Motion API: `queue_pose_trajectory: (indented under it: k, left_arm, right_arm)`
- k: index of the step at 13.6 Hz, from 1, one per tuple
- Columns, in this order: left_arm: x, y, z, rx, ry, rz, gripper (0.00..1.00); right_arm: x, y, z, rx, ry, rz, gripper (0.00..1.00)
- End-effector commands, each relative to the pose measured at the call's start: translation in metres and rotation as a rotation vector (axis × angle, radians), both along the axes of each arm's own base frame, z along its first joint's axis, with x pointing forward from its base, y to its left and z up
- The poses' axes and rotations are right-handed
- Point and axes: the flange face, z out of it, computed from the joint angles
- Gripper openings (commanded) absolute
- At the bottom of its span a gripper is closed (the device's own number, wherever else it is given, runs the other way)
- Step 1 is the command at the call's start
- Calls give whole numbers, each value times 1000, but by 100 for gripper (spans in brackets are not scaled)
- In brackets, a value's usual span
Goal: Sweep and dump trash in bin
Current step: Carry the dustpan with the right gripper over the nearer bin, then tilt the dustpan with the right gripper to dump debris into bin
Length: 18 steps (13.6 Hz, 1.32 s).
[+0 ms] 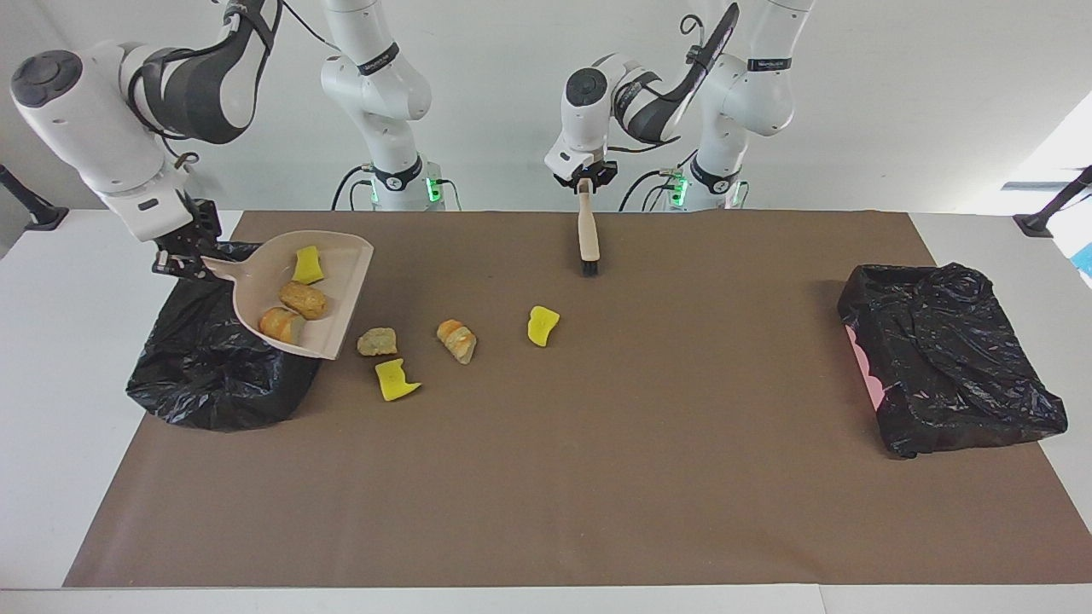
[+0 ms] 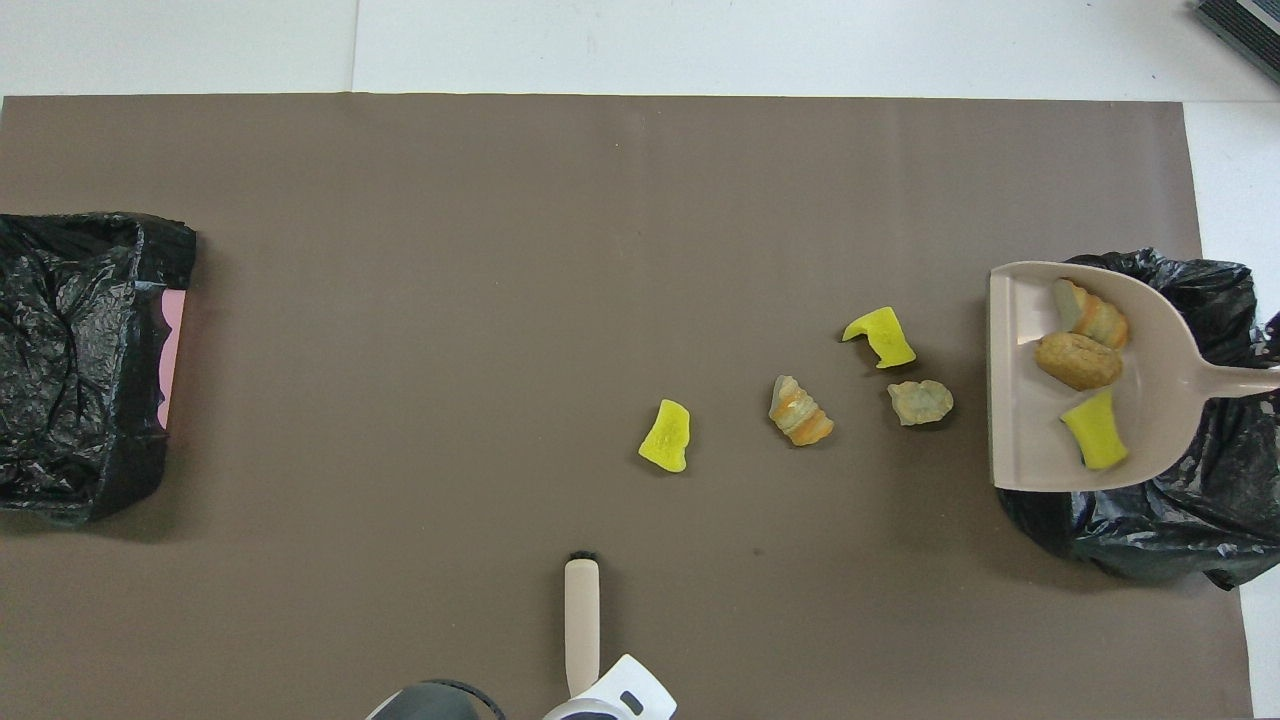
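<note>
My right gripper [image 1: 183,263] is shut on the handle of the beige dustpan [image 1: 337,281], which it holds tilted over the black bin [image 1: 213,375] at the right arm's end. In the pan lie three pieces of trash: a yellow sponge bit [image 1: 308,264] and two bread chunks [image 1: 303,299]. On the mat beside the bin lie a greenish chunk [image 1: 376,341], a yellow sponge bit [image 1: 395,379], an orange bread chunk [image 1: 457,339] and another yellow bit [image 1: 543,325]. My left gripper [image 1: 584,181] is shut on the top of the brush [image 1: 586,234], bristles down on the mat.
A second black-lined bin [image 1: 947,358] sits at the left arm's end of the table. The brown mat [image 1: 597,477] covers most of the table, with white table [image 1: 51,443] showing around it.
</note>
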Motion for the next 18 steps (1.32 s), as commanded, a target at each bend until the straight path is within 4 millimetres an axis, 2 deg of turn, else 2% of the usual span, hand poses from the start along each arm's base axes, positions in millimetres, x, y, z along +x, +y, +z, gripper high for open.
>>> queue_pose_trajectory:
  k: [1,2,3,5,7,8,10,12,14,15,16,18]
  left_arm:
    - [9,7,-4,-20,12,-19,99]
    - [14,6,-5,-22,12,-48,100]
    - [31,5,4,-41,-2,-28,100]
    - [81,5,23,-54,-46,-12,100]
    - [127,4,40,-8,-104,-99,100]
    - [151,5,53,-16,-143,-114,100]
    - [202,25,95,-74,-213,-94,100]
    - [246,63,151,-125,-267,-105,100]
    - [271,98,197,-130,-253,-187,100]
    - [284,121,215,-131,-264,-218,100]
    - [300,147,232,-139,-295,-237,100]
    - [316,196,272,-156,-360,-261,100]
  right_arm:
    - [-8,-25,12,-108,-6,25,0]
    - [-10,-35,14,-148,-11,35,0]
    - [-12,-42,17,-195,-17,42,0]
    - [-16,-59,18,-282,-29,57,0]
    - [-24,-70,19,-344,-44,61,0]
    - [-26,-71,19,-378,-49,76,0]
    - [-29,-73,20,-427,-52,88,0]
    - [-38,-68,20,-490,-36,94,0]
    - [-55,-47,21,-557,-49,83,0]
    - [-58,-25,22,-583,-58,104,0]
    - [-65,-12,23,-601,-63,118,0]
    - [-76,-6,24,-624,-60,127,0]
